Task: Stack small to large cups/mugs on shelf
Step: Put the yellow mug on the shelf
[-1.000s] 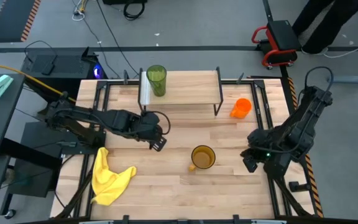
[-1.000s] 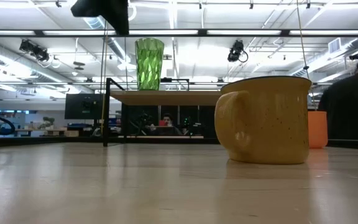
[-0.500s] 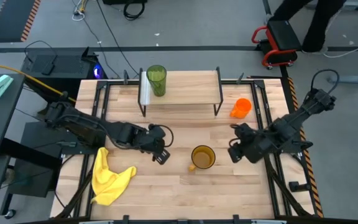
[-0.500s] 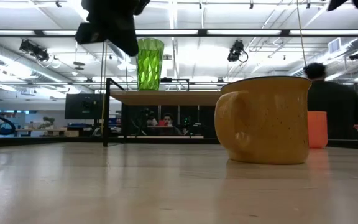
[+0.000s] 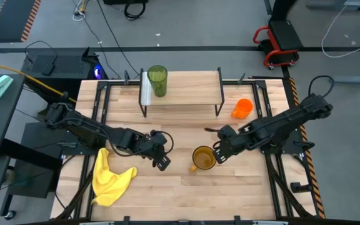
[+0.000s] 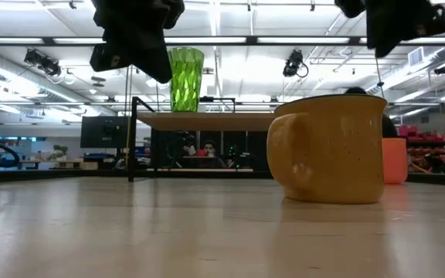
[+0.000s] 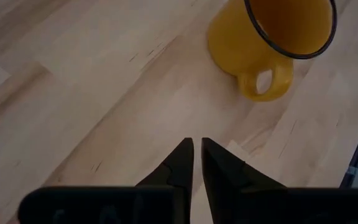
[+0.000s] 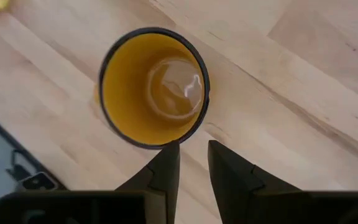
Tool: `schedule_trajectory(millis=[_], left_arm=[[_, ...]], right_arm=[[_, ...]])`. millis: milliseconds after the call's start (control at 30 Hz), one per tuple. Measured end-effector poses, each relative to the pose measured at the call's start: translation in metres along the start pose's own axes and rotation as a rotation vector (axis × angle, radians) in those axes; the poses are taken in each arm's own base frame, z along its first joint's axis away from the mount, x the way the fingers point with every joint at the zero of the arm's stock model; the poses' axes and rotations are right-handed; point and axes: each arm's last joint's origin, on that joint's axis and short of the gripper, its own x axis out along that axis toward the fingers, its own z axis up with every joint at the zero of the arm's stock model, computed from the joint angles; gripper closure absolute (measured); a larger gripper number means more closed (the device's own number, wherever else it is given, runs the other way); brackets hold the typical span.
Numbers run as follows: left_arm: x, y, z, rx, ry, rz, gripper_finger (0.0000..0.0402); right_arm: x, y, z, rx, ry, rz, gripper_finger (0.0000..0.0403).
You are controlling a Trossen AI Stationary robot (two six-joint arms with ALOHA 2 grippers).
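High view: right pincer [image 5: 219,152] beside amber mug [image 5: 204,158] mid-bench; green tumbler [image 5: 157,80] on shelf [image 5: 186,86].
Left wrist: left pincer [image 7: 195,163] nearly pressed together, empty.
Right wrist: fingers [image 8: 166,163] slightly spread, empty; risk, clipping the rim tips the mug.

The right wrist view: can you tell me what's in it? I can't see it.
An empty yellow mug with a dark rim stands on the wooden table, seen from straight above. The right gripper hovers just beside it, with its two dark fingers slightly apart.
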Motion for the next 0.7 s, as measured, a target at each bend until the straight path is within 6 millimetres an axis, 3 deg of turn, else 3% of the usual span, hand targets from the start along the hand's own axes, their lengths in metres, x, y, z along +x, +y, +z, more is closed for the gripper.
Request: schedule_trajectory(millis=[333,700], left_arm=[[0.002,0.000,-0.001,0.039,0.022,-0.025,0.0356],[0.002,0.000,-0.001,0.040,0.022,-0.024,0.0354]], right_arm=[[0.035,0.008,0.019,-0.060,0.043,-0.067,0.0303],[0.052,0.010,0.033,-0.092,0.041,-0.091,0.0299]])
